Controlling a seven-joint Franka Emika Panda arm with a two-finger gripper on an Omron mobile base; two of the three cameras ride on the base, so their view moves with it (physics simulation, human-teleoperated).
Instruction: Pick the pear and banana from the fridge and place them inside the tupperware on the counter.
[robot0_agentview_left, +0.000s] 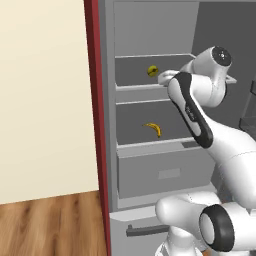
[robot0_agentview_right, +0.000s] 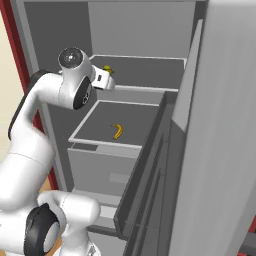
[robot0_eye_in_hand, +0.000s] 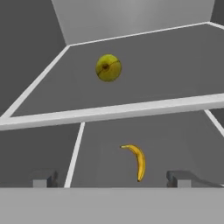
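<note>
Pear (robot0_eye_in_hand: 108, 67) sits ahead of the spread, empty end effector (robot0_eye_in_hand: 111, 178) on the upper fridge shelf (robot0_eye_in_hand: 166, 74), banana (robot0_eye_in_hand: 137, 161) lying lengthwise below.

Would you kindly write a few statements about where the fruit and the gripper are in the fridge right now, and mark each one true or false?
1. The pear lies on a higher fridge shelf than the banana. True.
2. The gripper is shut on the banana. False: its jaws stand open and hold nothing.
3. The pear and the banana touch each other. False: they lie apart, on separate shelves.
4. The fridge door stands open. True.
5. The banana lies in the lower drawer. False: it lies on the shelf above the drawer.
</note>
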